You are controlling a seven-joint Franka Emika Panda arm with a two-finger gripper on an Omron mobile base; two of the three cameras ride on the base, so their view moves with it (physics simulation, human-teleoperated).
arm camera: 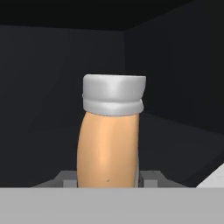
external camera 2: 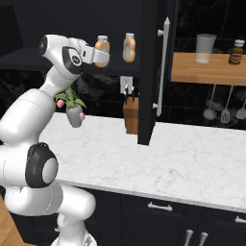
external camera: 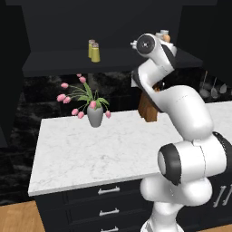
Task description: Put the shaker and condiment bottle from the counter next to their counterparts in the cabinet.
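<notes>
My gripper (external camera 2: 102, 56) is shut on the orange condiment bottle (external camera 2: 102, 46), holding it upright by its lower body at shelf height inside the black cabinet (external camera: 113, 61). In the hand view the bottle (arm camera: 109, 144) with its grey cap stands between my fingertips (arm camera: 65, 177). A matching orange bottle (external camera 2: 129, 47) stands on the shelf just to its right, a small gap apart. Two yellow-green shakers (external camera: 94, 50) stand side by side on the shelf farther left. The white marble counter (external camera: 90, 154) lies below.
A grey vase of pink tulips (external camera: 94, 113) and a wooden knife block (external camera 2: 130, 115) stand at the counter's back. The open black cabinet door (external camera 2: 149, 72) hangs right of the bottles. Beyond it, a wooden shelf (external camera 2: 206, 69) carries a glass and a dark bottle, with utensils hanging below.
</notes>
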